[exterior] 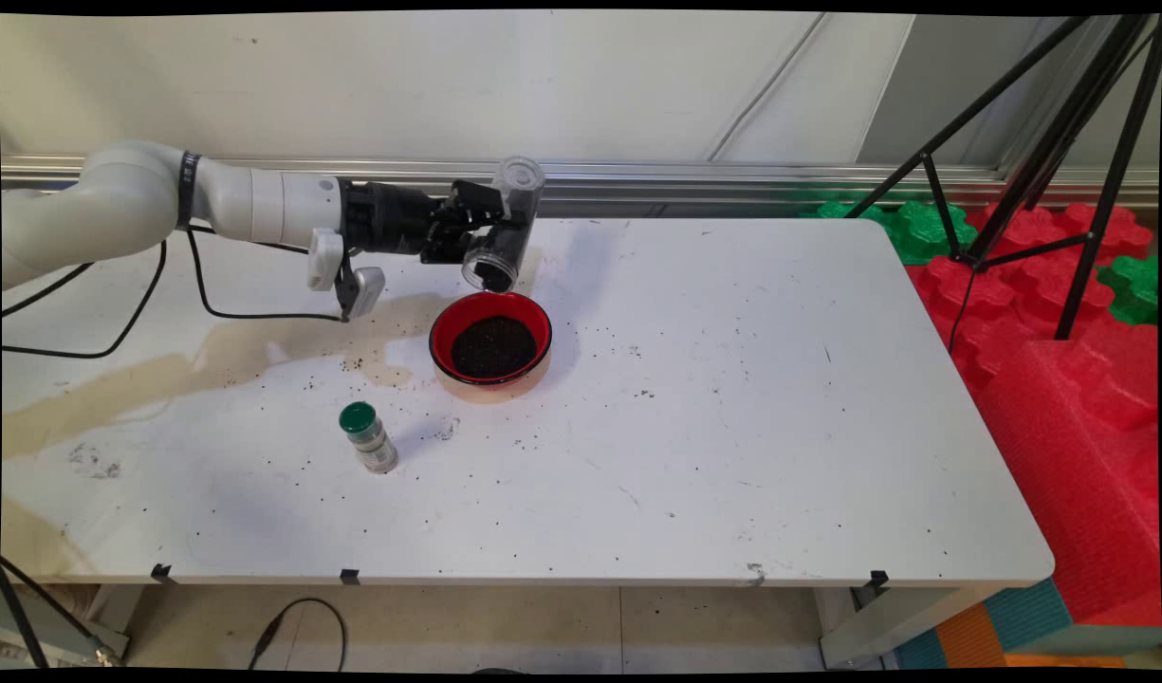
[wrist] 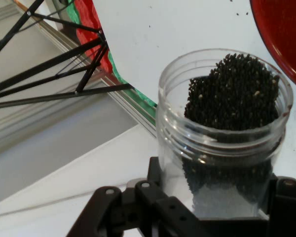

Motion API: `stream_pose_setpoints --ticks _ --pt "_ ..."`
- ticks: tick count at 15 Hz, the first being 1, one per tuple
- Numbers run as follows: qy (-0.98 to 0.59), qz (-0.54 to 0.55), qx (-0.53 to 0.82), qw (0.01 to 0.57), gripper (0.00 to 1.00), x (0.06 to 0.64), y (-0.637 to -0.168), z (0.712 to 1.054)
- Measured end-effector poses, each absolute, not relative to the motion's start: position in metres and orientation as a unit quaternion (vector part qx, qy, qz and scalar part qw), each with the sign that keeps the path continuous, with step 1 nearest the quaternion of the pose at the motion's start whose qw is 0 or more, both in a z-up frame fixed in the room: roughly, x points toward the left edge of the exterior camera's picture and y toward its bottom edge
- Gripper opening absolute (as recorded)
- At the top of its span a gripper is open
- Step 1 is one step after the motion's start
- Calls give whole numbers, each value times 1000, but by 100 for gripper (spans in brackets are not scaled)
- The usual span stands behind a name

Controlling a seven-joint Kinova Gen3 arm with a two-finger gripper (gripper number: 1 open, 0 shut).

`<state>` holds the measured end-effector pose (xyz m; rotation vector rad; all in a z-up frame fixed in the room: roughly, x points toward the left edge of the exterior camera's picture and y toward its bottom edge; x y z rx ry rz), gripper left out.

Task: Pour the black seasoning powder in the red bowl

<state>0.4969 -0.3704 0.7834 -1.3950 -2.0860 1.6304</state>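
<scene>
Reaching in from the left above the white table (exterior: 732, 408), the tool (exterior: 490, 232) pinched a clear plastic jar (exterior: 507, 223) between its two fingers, the jar tipped with its open mouth down over the far rim of a red bowl (exterior: 490, 339). Dark granules (wrist: 234, 94) were heaped at the jar's threaded mouth in the hand view, while a mound of the same filled the bowl. Only a curved edge of the bowl showed at that view's upper right. A small green-capped bottle (exterior: 368, 437) stood nearer, well apart from the bowl; its label was too small to read. Scattered specks and a brownish stain (exterior: 163, 375) marked the table.
</scene>
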Motion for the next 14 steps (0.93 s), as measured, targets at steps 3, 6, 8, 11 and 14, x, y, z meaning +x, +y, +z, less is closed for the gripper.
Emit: stream_pose_setpoints --ticks 3,6,8,11,14 --pt "-710 541 -442 91 0 500 -370 785" --pt "-729 538 -408 113 0 503 -370 788" --pt "-747 533 -374 136 0 507 -370 790" --pt "-765 527 -334 160 0 511 -370 793" --pt "-786 516 -279 193 0 516 -371 797"
